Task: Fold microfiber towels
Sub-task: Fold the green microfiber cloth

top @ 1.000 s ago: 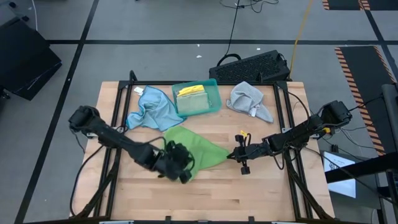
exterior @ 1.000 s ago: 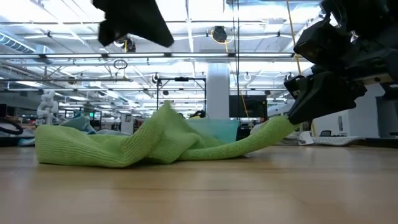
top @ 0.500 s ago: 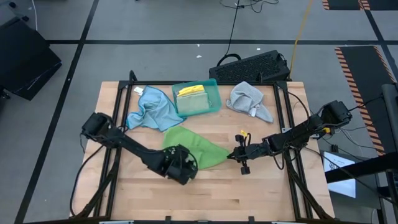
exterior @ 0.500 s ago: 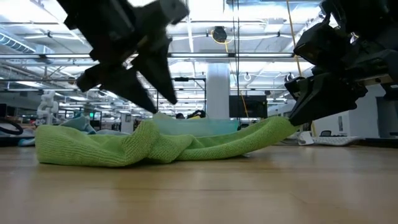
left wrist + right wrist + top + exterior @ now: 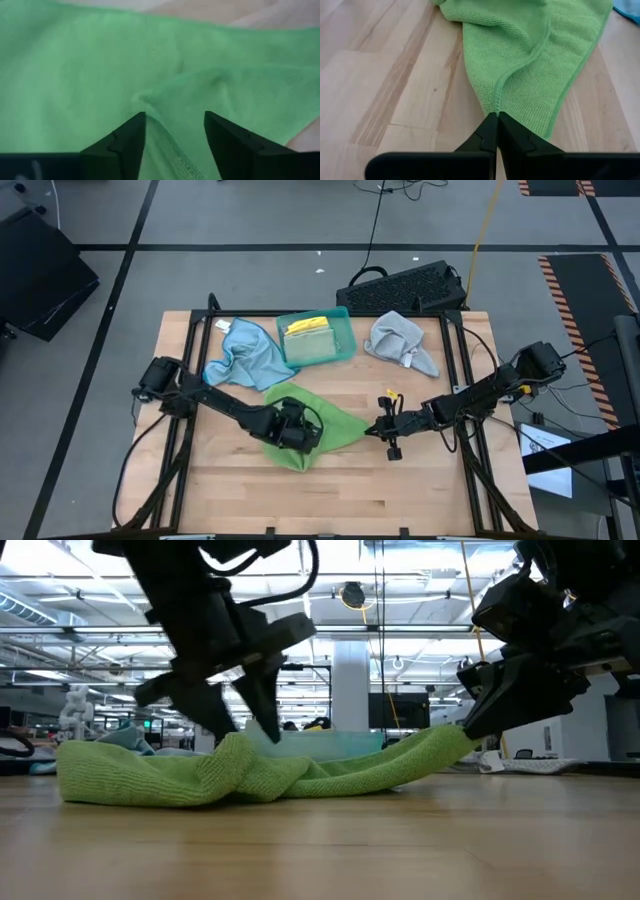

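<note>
Green towel [image 5: 320, 423] lies crumpled near the middle of the wooden table [image 5: 420, 490], stretched into a low ridge between the two arms. The right gripper [image 5: 368, 430] has its fingers pressed fully together on the towel's right-hand corner; in the right wrist view the hem of the cloth [image 5: 530, 55] runs straight into the closed fingertips [image 5: 496, 125], and in the low view that corner is lifted a little off the table while the rest of the cloth [image 5: 240, 775] rests on the wood. The left gripper [image 5: 295, 432] sits on the towel's left part with its fingers parted; the left wrist view shows the two dark fingers [image 5: 127, 142] standing either side of a raised fold of green cloth [image 5: 175, 85], not closed on it, so nothing is gripped there. In the low view the left gripper [image 5: 235, 720] points down at the top of a hump in the cloth. At the far side of the table a light blue towel [image 5: 240, 355] lies rumpled just beside a teal tray [image 5: 343, 315], which holds a yellow towel [image 5: 310, 328] on top of a green one [image 5: 318, 349]. A grey towel [image 5: 400, 340] lies bunched to the right of the tray, well apart from the arms.
</note>
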Robot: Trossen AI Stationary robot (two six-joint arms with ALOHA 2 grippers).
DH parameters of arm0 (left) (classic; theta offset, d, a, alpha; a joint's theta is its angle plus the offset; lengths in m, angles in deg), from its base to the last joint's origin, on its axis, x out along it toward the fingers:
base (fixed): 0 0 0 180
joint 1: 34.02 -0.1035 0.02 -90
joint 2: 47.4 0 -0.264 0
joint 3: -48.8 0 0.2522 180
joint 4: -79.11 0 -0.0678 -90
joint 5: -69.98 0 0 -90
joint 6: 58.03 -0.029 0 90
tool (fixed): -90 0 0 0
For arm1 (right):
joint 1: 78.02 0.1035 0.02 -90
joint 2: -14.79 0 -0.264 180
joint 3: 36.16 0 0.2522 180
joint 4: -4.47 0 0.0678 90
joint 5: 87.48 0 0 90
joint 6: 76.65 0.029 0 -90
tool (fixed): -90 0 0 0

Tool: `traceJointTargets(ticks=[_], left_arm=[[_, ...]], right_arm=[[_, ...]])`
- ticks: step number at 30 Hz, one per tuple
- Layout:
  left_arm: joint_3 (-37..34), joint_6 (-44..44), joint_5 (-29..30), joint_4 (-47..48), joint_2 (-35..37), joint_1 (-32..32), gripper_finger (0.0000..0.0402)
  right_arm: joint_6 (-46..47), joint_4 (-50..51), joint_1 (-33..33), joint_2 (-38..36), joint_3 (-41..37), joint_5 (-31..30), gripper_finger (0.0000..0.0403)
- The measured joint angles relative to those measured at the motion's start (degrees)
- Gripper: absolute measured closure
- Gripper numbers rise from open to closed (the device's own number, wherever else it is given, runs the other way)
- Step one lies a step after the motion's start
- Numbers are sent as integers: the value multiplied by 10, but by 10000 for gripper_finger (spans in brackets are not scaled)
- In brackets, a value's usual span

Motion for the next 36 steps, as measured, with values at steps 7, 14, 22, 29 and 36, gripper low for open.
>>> traceJointTargets(ticks=[7, 14, 22, 29, 36], left_arm=[[0, -34, -10, -2, 0, -9, 283], [0, 30, -11, 31, 0, -6, 272], [0, 91, -12, 23, 0, -7, 206], [0, 114, -51, 9, -46, -18, 221], [0, 97, -30, 6, -48, -22, 292]], right_arm=[[0, 1, 0, 0, 0, 0, 399], [0, 1, 0, 0, 0, 0, 399], [0, 0, 0, 0, 0, 0, 399], [0, 1, 0, 0, 0, 0, 399], [-1, 1, 0, 0, 0, 0, 399]])
